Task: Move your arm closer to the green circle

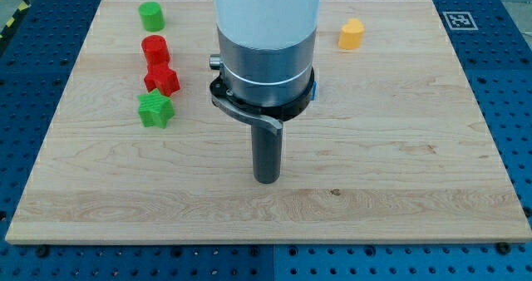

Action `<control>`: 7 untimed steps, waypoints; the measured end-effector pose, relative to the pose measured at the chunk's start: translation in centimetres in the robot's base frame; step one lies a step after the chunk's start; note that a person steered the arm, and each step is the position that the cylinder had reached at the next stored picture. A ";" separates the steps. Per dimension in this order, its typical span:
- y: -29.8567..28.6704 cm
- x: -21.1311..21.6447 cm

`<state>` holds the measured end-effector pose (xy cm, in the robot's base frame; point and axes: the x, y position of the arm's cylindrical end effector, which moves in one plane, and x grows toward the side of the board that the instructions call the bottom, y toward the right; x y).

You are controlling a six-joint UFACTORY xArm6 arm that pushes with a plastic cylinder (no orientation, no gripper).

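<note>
The green circle (151, 16) is a round green block near the board's top left. Below it stand a red round block (155, 48), a red star (162, 79) and a green star (155, 110), in a column running down the view's left. My tip (266, 179) rests on the board near the middle, well to the right of and below the green circle, and touches no block. The arm's white and grey body rises above the rod and hides the board behind it.
A yellow-orange block (352, 33) sits at the top right of the wooden board (416, 148). A small blue thing (314, 89) peeks out at the right edge of the arm's body. A marker tag (459, 19) is at the board's top right corner.
</note>
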<state>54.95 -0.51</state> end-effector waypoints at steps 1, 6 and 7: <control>-1.2 0.0; -27.6 -12.6; -27.6 -19.5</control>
<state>35.40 -28.14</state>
